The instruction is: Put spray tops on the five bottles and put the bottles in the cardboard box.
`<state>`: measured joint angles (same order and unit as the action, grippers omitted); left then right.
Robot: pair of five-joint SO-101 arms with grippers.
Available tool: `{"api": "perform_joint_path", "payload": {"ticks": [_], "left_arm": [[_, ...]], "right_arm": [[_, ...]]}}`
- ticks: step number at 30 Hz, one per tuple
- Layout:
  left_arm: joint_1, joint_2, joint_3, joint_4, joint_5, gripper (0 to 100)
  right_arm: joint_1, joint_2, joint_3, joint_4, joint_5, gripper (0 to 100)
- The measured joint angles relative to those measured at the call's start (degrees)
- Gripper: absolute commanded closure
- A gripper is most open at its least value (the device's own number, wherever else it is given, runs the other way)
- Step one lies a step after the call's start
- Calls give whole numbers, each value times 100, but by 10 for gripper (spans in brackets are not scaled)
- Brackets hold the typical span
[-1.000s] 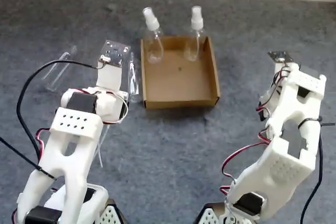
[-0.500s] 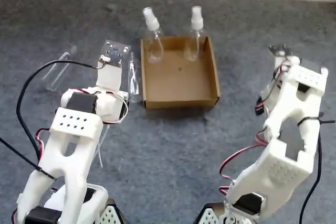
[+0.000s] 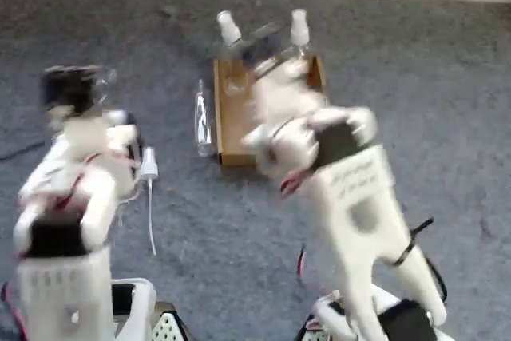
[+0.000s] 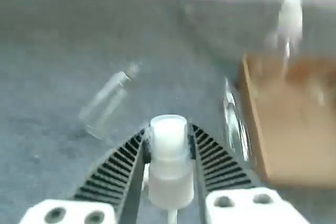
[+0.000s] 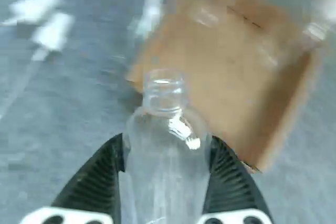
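My left gripper [image 4: 169, 134] is shut on a white spray top [image 4: 169, 163], held above the carpet at the left of the table. My right gripper [image 5: 166, 142] is shut on a clear bottle [image 5: 165, 129] with an open neck, just in front of the cardboard box [image 5: 236, 87]. In the high view the right arm [image 3: 319, 149] stretches over the cardboard box [image 3: 231, 129]. Two bottles with spray tops [image 3: 227, 31] [image 3: 299, 29] stand at the box's far edge. An uncapped bottle [image 3: 204, 113] lies beside the box's left wall. Another uncapped bottle [image 4: 107, 103] lies further left.
A loose spray top with a long tube [image 3: 148, 167] lies on the grey carpet between the left arm [image 3: 76, 173] and the box. Another white spray top lies on the carpet left of the box. The right half of the carpet is bare.
Both arms have swung fast. The right arm has crossed from the far right to over the box. The left arm has moved away from the box to the left, uncovering the loose spray top.
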<state>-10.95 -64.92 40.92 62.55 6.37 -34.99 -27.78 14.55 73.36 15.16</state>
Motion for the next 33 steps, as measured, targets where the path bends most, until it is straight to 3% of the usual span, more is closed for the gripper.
{"api": "perform_joint_path", "payload": {"ticks": [5,10,17,33], "left_arm": [[-413,-1380,18,-141,905,989],[-440,-2242,571,-501,1873,988],[-264,-2804,1582,-1468,2268,989],[1064,-2857,2295,-1653,2268,989]], "right_arm": [[-1046,-791,2119,-1600,-35,995],[-1213,-1609,3780,-2840,-35,995],[-1776,-2268,5231,-4176,-35,995],[-1960,-2347,5547,-4510,-35,995]]}}
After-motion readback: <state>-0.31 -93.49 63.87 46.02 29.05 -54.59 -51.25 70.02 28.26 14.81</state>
